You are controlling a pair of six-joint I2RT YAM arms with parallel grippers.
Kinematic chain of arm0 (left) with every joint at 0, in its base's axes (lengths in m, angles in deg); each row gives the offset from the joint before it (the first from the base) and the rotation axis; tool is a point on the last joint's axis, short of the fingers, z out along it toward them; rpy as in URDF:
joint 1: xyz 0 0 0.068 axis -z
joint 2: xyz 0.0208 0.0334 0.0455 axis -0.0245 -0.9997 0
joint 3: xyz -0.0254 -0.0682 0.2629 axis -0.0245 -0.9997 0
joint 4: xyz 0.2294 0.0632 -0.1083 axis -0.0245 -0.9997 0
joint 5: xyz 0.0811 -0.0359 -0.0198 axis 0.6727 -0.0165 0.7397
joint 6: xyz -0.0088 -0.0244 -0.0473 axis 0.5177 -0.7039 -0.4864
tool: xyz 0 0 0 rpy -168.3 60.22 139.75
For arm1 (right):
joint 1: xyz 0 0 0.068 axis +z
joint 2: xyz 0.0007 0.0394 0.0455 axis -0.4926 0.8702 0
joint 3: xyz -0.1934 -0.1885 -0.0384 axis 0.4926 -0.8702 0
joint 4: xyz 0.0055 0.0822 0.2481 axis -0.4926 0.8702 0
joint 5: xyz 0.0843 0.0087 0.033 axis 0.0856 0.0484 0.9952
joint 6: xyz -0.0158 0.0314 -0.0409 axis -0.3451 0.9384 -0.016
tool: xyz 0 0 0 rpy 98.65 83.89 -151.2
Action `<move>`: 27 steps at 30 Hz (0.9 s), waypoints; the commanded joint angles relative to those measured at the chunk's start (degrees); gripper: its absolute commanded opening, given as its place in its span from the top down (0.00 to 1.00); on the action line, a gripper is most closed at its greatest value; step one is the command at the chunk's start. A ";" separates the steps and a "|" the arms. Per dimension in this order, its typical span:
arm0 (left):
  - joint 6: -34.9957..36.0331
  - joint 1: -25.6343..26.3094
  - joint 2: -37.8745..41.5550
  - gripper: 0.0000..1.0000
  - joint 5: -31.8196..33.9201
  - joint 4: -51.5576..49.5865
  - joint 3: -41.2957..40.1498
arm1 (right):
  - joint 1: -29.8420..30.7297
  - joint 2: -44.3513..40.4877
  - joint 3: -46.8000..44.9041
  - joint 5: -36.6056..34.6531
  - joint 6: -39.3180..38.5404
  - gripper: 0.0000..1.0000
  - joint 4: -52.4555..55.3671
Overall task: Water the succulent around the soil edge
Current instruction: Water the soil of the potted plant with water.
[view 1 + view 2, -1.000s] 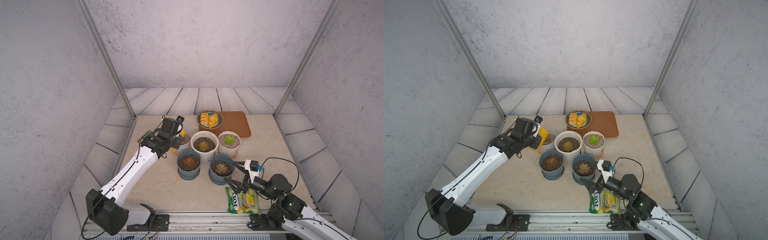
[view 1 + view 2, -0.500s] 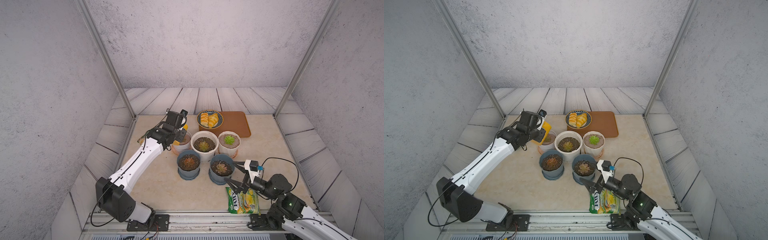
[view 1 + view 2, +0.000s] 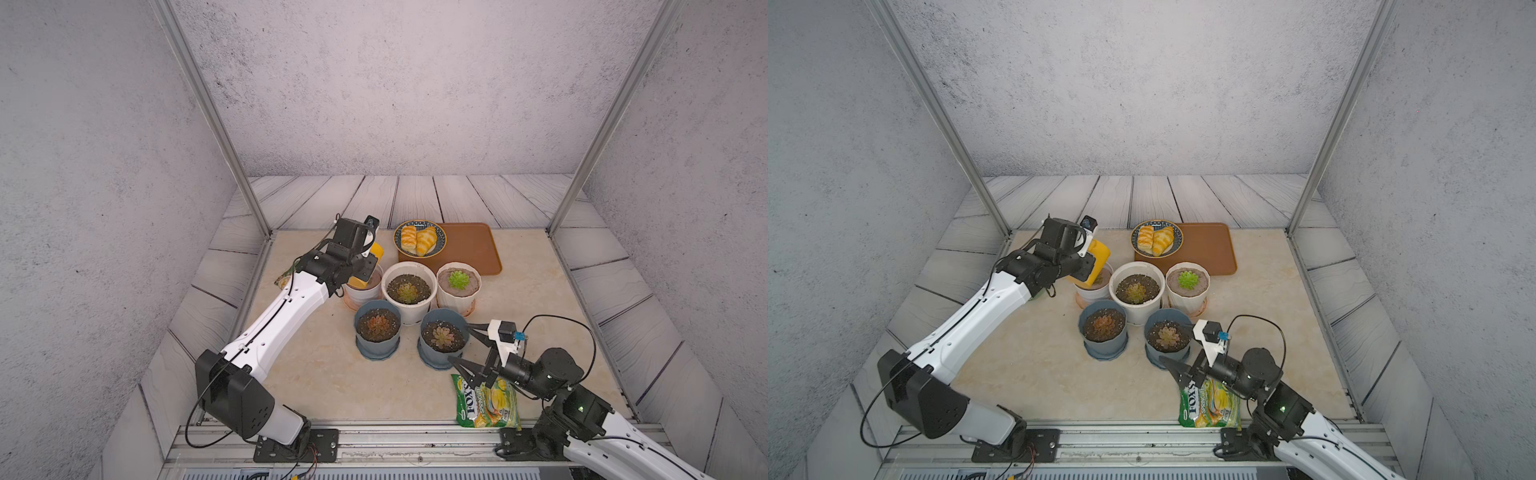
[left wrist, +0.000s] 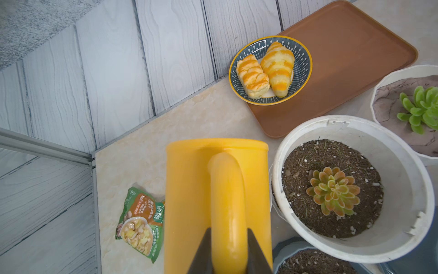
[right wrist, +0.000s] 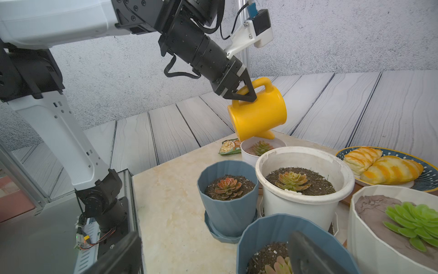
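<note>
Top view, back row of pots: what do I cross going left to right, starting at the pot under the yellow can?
In order: small white pot → large white pot → ribbed white pot. The yellow watering can overlaps the first of these.
</note>
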 commanded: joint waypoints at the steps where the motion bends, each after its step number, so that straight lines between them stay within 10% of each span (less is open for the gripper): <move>1: -2.02 -0.09 2.00 1.00 -3.05 3.21 -0.52 | 0.06 0.04 1.45 0.31 -0.32 0.01 -0.63; 27: -10.38 0.27 16.43 1.00 -8.34 8.91 -16.16 | 0.06 -0.30 1.45 1.10 0.37 0.01 -0.85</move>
